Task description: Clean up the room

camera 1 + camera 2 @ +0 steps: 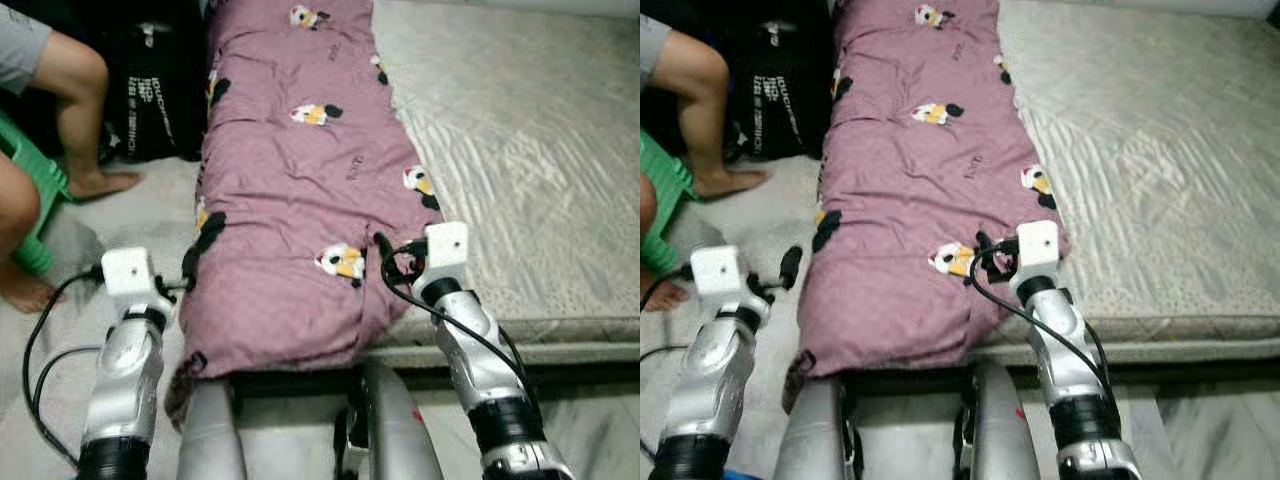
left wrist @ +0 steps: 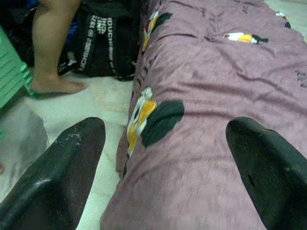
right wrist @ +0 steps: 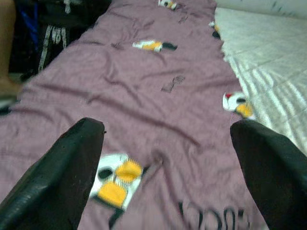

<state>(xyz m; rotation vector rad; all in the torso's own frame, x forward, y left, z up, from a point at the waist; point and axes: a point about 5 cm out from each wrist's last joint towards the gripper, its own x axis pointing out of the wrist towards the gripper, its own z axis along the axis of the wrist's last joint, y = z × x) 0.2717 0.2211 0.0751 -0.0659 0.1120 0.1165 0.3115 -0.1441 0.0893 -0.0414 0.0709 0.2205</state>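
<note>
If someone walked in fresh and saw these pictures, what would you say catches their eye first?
First, the long pink quilt with cartoon prints, folded into a strip along the left edge of the pale mattress. Next, the two open tools at its near end: the left tool at its floor-side edge, the right tool over its top. A seated person's bare legs and a green stool stand left.

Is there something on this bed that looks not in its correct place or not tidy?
Yes. The pink quilt lies folded in a long strip along the left side of the mattress, and its left edge and near corner hang over toward the floor. The left hand and right hand are both open at its near end.
</note>
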